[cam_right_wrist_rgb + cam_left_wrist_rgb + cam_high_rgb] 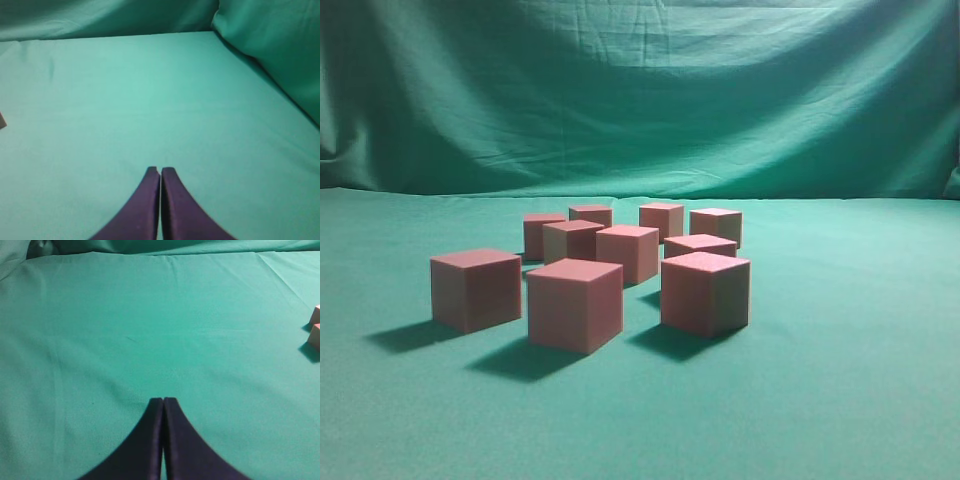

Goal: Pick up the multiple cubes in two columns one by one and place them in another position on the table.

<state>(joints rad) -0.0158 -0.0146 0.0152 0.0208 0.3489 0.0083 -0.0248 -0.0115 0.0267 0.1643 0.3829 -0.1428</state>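
Ten cubes [574,304] sit clustered on the green desk [840,400], while the left gripper [163,401] and right gripper [160,171] hover closed, holding nothing.

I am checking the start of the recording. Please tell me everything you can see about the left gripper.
The left gripper shows only in its own wrist view: two dark, smooth, curved fingers that taper to narrow tips, pressed together with nothing between them. It points out over bare green table cloth, touching no cube. Two pink cubes sit apart from it at the right edge of that view.
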